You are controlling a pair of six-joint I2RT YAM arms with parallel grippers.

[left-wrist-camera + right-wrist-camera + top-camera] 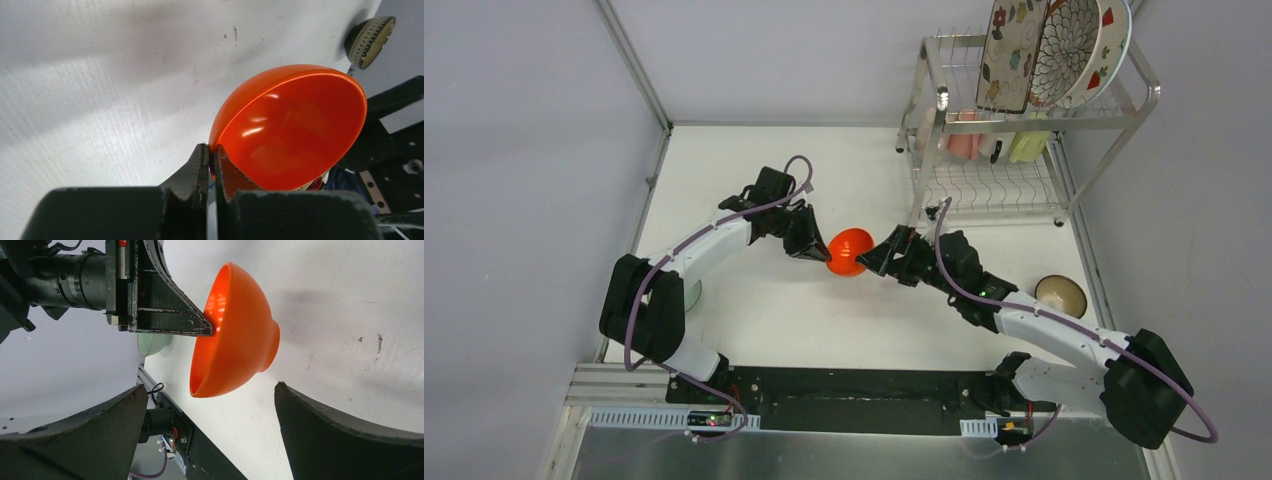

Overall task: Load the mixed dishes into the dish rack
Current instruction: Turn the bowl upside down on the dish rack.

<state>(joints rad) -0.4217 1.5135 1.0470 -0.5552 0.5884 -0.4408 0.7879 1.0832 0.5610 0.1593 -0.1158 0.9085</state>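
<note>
Left claw is nearly closed, pinching the rim of the red-orange bowl: on the left wrist view I see its two fingers almost together, one against the outer wall and one inside the bowl. That arm reaches out from its base, bends at the elbow and points its wrist right, toward the middle of the worktop. My right arm stretches low and leftward from its base, so the two wrists face each other with the bowl between them. The right claw stands wide open. On its own camera the fingers sit either side of the bowl, apart from it, touching nothing. The bowl is roughly upright, mouth up and foot toward the worktop; I cannot tell whether it rests on the worktop. The dark brown bowl sits on the worktop near the right forearm, and the pale green bowl is half hidden behind the left arm. The dish rack stands at the far right corner with two dishes upright in its upper shelf and cups below.
</note>
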